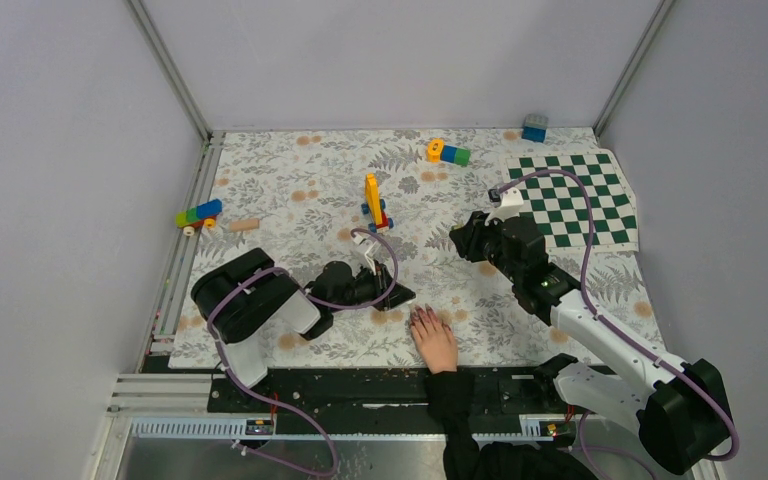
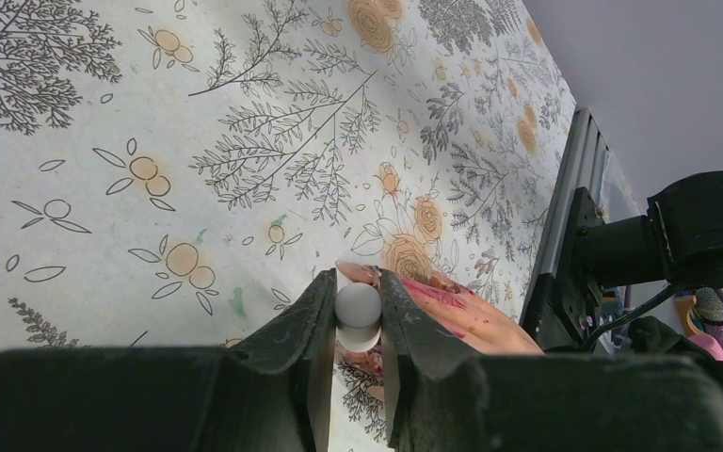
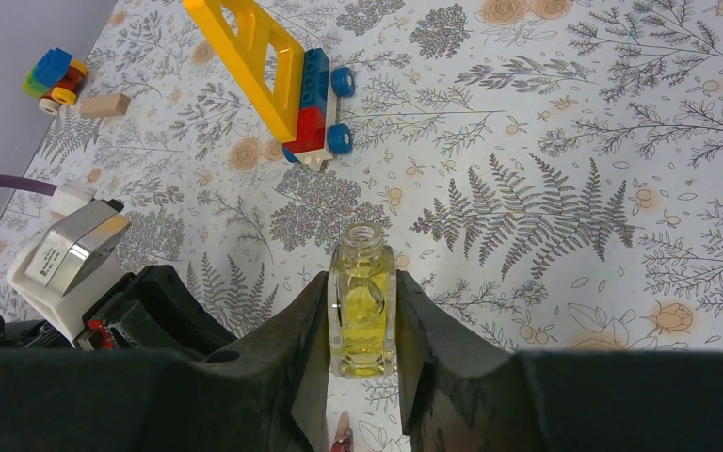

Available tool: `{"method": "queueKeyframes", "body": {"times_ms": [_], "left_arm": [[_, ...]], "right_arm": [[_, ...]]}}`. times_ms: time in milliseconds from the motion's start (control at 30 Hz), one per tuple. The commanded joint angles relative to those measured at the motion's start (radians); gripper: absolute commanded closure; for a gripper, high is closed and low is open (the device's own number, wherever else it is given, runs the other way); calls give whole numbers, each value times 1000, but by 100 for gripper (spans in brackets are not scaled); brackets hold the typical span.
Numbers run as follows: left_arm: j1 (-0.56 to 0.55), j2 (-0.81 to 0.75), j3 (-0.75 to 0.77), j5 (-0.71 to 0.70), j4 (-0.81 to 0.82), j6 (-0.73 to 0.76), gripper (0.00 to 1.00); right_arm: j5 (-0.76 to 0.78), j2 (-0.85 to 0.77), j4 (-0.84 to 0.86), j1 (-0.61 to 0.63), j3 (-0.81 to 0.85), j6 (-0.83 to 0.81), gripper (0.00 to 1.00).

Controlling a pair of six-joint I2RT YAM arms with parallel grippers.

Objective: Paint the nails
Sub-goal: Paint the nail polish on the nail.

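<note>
The left hand point(image 2: 358, 284) was clamped on a white brush cap point(image 2: 358, 309), poised just over the nails point(image 2: 369, 274) at six o'clock on the tabletop point(image 1: 290, 190). At their two o'clock, the right hand point(image 3: 362, 284) gripped an open bottle point(image 3: 362, 320). Painting seemed under way — the nails were already dark red — but I could not tell how many were finished.

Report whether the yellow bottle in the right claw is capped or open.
Open. The right wrist view shows the bottle with a bare neck and no cap, clamped in the right claw.
</note>
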Motion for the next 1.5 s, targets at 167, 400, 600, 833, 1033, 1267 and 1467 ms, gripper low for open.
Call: {"method": "queueKeyframes", "body": {"times_ms": [167, 400, 600, 833, 1033, 1267, 1467], "left_arm": [[-9, 25, 37, 21, 72, 9, 100], [-9, 33, 38, 14, 63, 15, 100], [-9, 35, 34, 4, 56, 20, 100], [-9, 38, 36, -1, 46, 27, 100], [-10, 41, 38, -7, 38, 35, 100], [-8, 47, 42, -11, 32, 41, 100], [-8, 52, 47, -12, 29, 46, 100]], "right_arm": [[-14, -16, 40, -10, 14, 5, 100], [-13, -10, 40, -10, 21, 4, 100], [-15, -1, 41, -10, 25, 0, 100], [-17, 6, 41, -10, 30, -1, 100], [-17, 13, 42, -11, 31, -5, 100], [-16, 15, 42, -10, 32, -7, 100], [-13, 19, 42, -10, 32, -9, 100]]}}
